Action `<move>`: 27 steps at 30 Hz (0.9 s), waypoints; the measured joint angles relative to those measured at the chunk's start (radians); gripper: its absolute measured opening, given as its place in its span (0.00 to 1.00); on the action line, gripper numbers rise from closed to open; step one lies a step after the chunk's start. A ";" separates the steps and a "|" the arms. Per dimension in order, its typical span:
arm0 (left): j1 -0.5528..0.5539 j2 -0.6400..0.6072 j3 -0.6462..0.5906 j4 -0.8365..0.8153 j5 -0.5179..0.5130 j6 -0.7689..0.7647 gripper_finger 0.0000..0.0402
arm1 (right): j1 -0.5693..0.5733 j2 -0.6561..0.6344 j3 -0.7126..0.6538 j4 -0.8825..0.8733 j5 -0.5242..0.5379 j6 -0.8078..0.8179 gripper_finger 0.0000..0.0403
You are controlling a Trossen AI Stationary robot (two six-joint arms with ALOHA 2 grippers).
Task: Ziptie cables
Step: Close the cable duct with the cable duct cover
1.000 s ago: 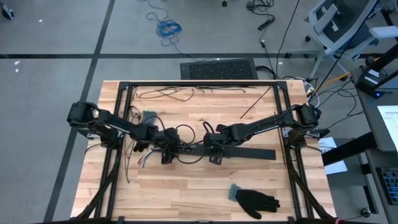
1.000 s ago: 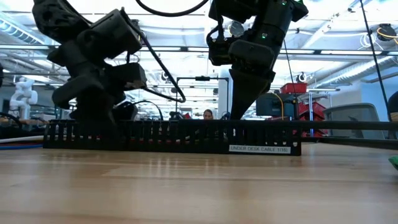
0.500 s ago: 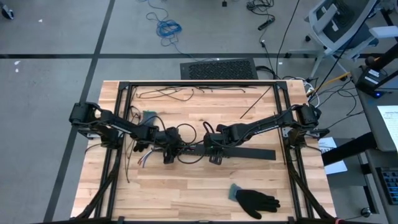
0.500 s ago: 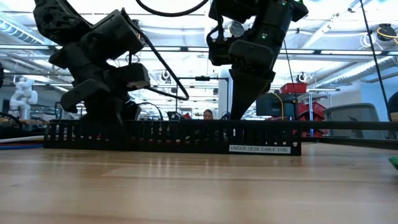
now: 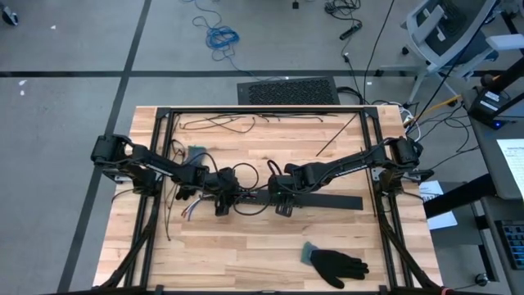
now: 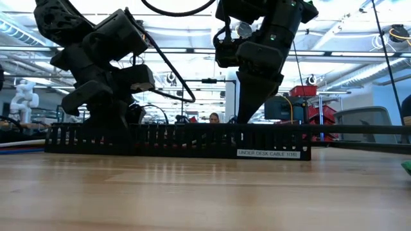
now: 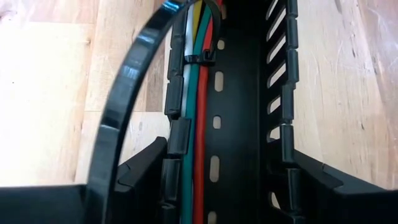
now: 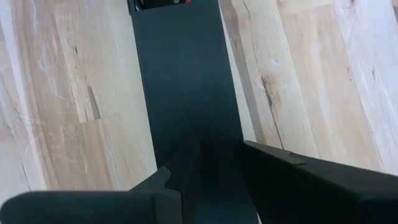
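Cables [image 7: 198,124] lie inside the black slotted strip [image 5: 327,201] at mid-worktop, a black tie [image 7: 118,118] arcing over them. Left tool [image 5: 219,202] straddles the strip, fingers apart, gripping it between them. Right tool [image 5: 282,205] pins the strip, its fingers narrowly parted. Best to feed the tie's tail squarely before cinching.

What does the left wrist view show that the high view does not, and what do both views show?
Only the left wrist view shows the cables lying side by side inside the black slotted strip, with a black zip tie arching over them.

Only the high view shows both arms, the right gripper, a black glove and loose black strands.

Both show the strip and the wooden table.
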 joint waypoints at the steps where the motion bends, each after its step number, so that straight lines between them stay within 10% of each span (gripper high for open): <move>1: 0.000 0.000 0.000 0.001 0.000 0.000 0.61 | 0.000 0.000 0.000 0.003 0.000 0.000 0.27; 27: 0.000 0.000 -0.002 0.016 -0.002 -0.001 0.61 | -0.007 0.115 0.006 0.247 -0.021 -0.039 0.27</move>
